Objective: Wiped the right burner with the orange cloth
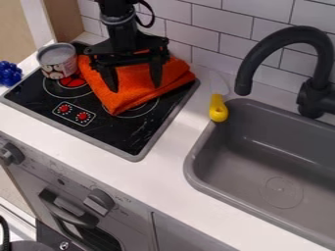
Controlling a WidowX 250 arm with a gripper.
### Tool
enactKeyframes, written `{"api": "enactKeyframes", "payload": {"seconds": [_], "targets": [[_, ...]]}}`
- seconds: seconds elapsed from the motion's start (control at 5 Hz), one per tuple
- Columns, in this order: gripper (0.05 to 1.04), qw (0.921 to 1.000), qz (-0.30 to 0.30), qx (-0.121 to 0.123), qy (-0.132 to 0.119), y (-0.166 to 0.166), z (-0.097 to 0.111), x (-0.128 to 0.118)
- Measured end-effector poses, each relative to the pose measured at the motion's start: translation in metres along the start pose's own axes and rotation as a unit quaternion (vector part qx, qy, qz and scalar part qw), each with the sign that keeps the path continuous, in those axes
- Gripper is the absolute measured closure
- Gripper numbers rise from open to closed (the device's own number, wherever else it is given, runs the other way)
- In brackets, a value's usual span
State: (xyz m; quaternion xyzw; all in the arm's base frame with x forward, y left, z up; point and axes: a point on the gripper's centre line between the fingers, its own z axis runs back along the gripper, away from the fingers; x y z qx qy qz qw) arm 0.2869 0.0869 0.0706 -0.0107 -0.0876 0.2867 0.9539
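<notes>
A robot's end effector (135, 88), fingers parted and clenching nothing, hangs over the orange cloth (131, 99). Directly below it, the folded fabric partly covers the stove's right burner (149, 108), likely needing only a short descent

Claw (134, 88): positioned over the cloth, fingers spread apart
Orange cloth (131, 99): bunched, laid partly across the right burner (145, 109)
Can (58, 61): stood on the stove (124, 136), at its far left
Yellow-handled knife (218, 109): laid between stove and sink (194, 172), handle by the rim
Faucet (247, 66): mounted behind the sink
</notes>
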Motion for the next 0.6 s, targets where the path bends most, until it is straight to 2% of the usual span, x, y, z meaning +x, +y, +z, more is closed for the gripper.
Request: {"api": "enactKeyframes", "payload": {"seconds": [0.2, 0.4, 0.6], "targets": [[0.087, 0.9986, -0.050, 0.015, 0.010, 0.024, 0.005, 0.013], [0.087, 0.9978, -0.052, 0.030, -0.028, 0.055, 0.015, 0.037], [0.087, 0.9978, -0.032, 0.031, -0.049, 0.085, 0.026, 0.059]]}}
